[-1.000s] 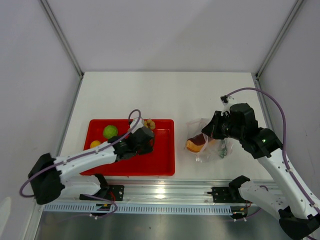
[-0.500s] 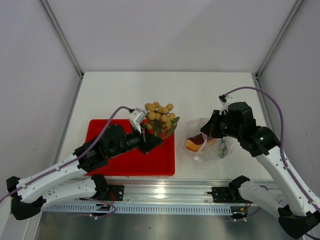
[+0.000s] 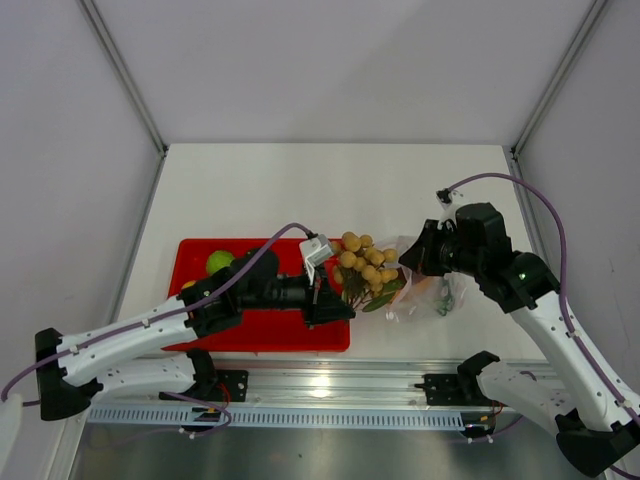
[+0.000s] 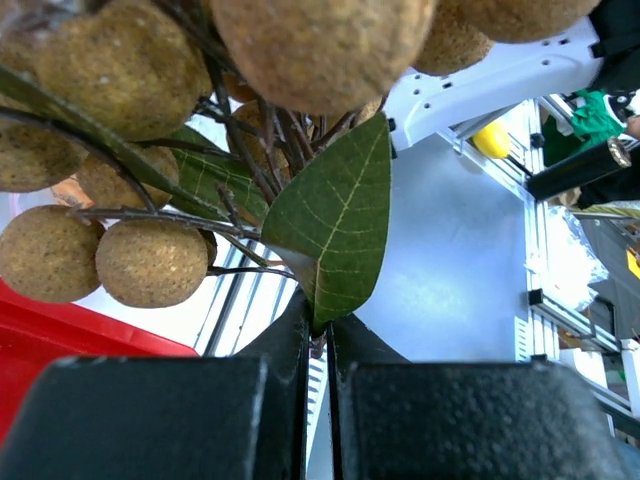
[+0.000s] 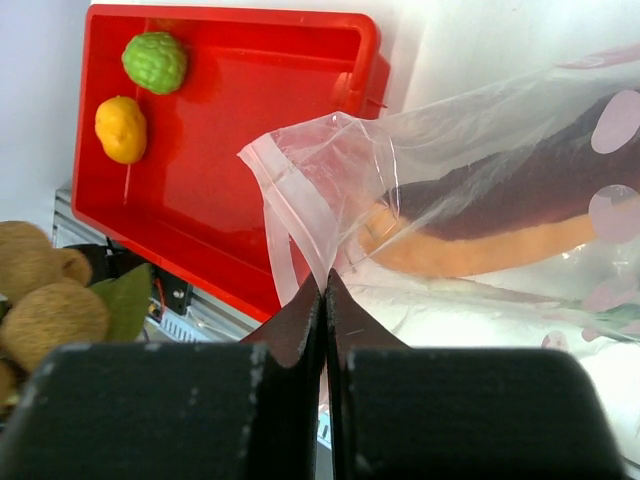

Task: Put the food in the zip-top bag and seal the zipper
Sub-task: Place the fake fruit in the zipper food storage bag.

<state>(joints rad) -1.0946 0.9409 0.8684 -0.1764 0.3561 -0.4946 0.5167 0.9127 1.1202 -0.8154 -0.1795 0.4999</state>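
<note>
My left gripper (image 3: 335, 300) is shut on the stem of the cluster of small tan balls (image 3: 362, 263) with green leaves, held in the air just left of the zip-top bag (image 3: 425, 285). The wrist view shows the balls (image 4: 150, 262) and a leaf (image 4: 335, 225) above the closed jaws (image 4: 320, 330). My right gripper (image 3: 420, 258) is shut on the bag's mouth edge (image 5: 300, 215), holding it open. The brown-red meat slab (image 5: 500, 215) lies inside the bag. The green ball (image 5: 155, 62) and yellow-orange ball (image 5: 120, 128) lie in the red tray (image 5: 250, 110). The zipper strip (image 5: 278, 200) shows along the mouth.
The red tray (image 3: 260, 335) lies at the front left of the white table, near the metal rail (image 3: 330, 385) at the front edge. The green ball (image 3: 220, 262) shows at the tray's far left. White walls enclose the table on three sides.
My left arm lifted the tan ball cluster out of the tray and carried it right, up to the bag's mouth. The right gripper stayed at the bag.
</note>
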